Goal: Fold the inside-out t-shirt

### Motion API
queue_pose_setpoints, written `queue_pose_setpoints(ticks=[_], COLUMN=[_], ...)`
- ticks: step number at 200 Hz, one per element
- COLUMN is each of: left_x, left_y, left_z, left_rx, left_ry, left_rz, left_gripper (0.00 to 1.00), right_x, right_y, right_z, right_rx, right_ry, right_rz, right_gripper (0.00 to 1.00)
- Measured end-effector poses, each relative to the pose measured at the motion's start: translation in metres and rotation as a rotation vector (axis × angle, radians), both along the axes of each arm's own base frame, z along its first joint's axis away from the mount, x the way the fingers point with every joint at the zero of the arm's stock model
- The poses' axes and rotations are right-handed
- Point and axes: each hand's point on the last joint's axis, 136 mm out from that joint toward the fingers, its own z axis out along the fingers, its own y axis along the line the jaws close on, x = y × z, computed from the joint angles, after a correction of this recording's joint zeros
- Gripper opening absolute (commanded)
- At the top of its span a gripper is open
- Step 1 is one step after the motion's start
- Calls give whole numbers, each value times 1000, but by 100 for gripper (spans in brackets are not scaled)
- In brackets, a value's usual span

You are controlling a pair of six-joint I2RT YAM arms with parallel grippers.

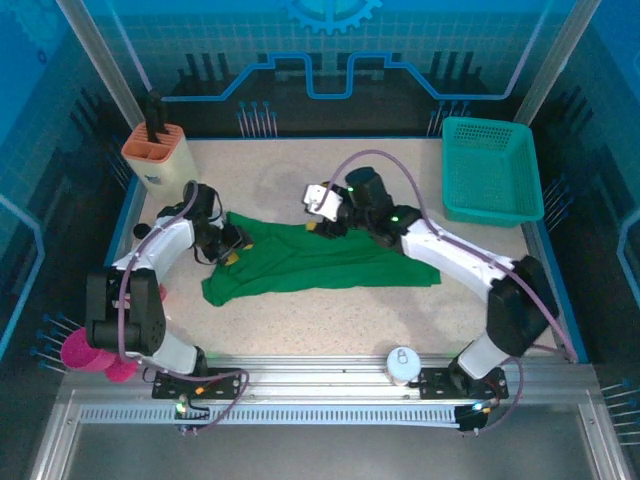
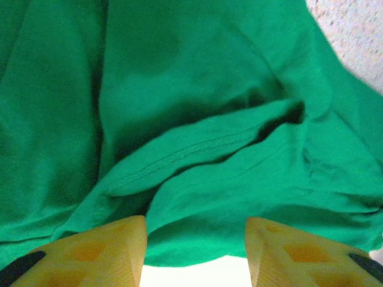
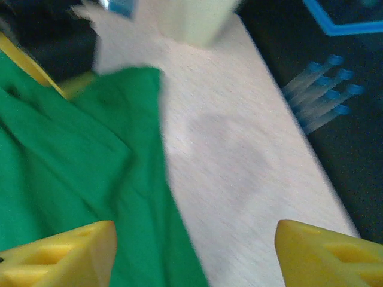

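Two grippers flank the t-shirt: left gripper parted over its hem, holding nothing; right gripper wide. Overhead view adds a teal basket; right wrist view is blurred.

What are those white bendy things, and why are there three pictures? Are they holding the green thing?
Those are two robot arms. Each ends in a gripper with two yellow fingers, like a pinching hand. One picture comes from a camera high above the table. The other two come from little cameras on the arms' wrists, so you see their own fingers up close.

The green thing is a t-shirt lying rumpled on the table. The left gripper and the right gripper both have their fingers apart just above it, so nothing is held. Also there: a teal basket, a holder with tools, and something pink.
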Motion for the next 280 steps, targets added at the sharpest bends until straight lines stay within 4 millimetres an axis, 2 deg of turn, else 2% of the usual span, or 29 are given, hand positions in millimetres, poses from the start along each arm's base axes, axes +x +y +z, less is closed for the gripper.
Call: queue_pose_setpoints(ticks=[23,45,67,86,101,135,163,188,214,238,245,258,268,280], left_x=[6,16,16,24,30,54,84,102,104,101,102,104,103,100], left_y=[6,19,30,36,38,42,40,39,40,40,40,41,43,45], left_z=[-2,-16,-35,-42,-40,-21,-10,-15,-29,-39,-40,-44,-46,-47], left_rx=[3,25,28,23,20,5,-37,-47,-36,-34,-32,-21,-8,9], left_ry=[22,66,135,156,149,96,62,63,101,131,138,140,144,151], left_rz=[26,59,94,120,140,180,183,155,130,112,107,91,86,76], left_gripper=[51,51,50,51,51,51,52,52,51,46,40,36,28,19], right_x=[-7,-11,-11,-14,-14,-6,3,12,18,18,18,17,17,18], right_y=[54,108,140,139,129,118,109,108,117,117,116,113,111,110], right_z=[-36,-81,-119,-145,-153,-155,-153,-150,-148,-157,-160,-164,-165,-164], right_rx=[23,-49,-130,-188,-215,-178,-129,-110,-97,-116,-124,-140,-156,-168], right_ry=[174,290,357,419,460,554,635,647,633,640,640,642,637,620], right_rz=[55,77,60,20,-20,-88,-144,-171,-169,-171,-172,-178,-182,-176], right_gripper=[68,64,60,60,63,65,65,65,64,54,50,47,43,28])
